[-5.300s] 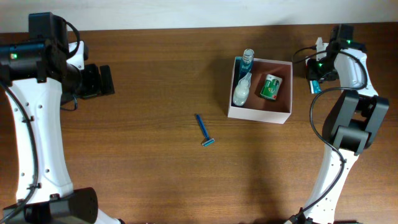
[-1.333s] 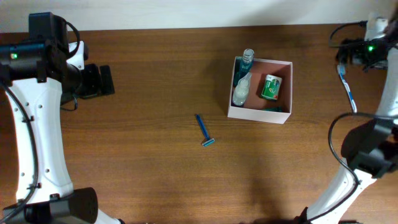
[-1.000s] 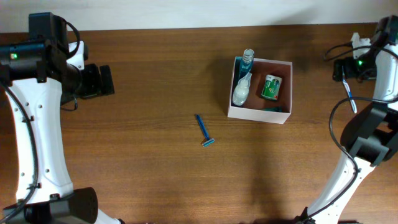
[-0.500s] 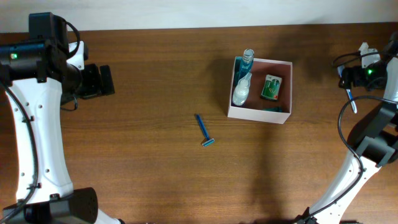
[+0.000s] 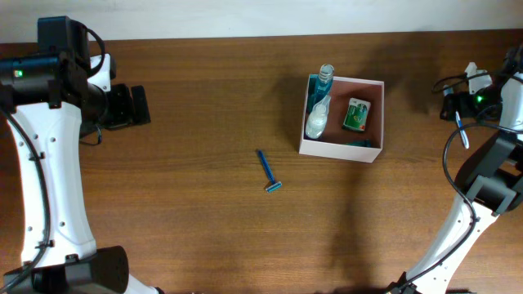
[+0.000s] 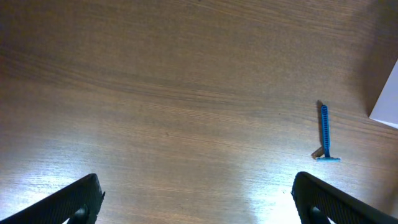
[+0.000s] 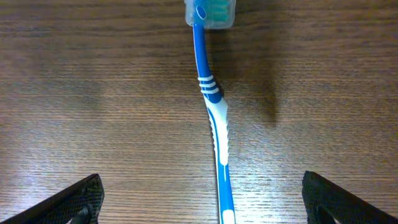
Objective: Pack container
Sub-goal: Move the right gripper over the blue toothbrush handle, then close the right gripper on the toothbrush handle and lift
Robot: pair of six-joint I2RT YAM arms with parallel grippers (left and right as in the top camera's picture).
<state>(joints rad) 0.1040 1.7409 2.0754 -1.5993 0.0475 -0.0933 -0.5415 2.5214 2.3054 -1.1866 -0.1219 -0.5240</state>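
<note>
My right gripper (image 7: 200, 202) hangs empty, jaws spread, over the toothbrush (image 7: 214, 118) lying well right of the container (image 5: 339, 151). Pick-up step: next I lower, pinch its handle, carry it across. The left gripper (image 6: 199, 199) idles, also spread wide

in the right wrist view the toothbrush (image 7: 214, 118) runs off the bottom edge, its bristles veiled by a cloudy cap (image 7: 210, 14) that the top edge clips. in the left wrist view only a white corner of the container (image 6: 387, 93) shows at the right edge. overhead, the label on the green packet (image 5: 355, 114) is too small to read.
</note>
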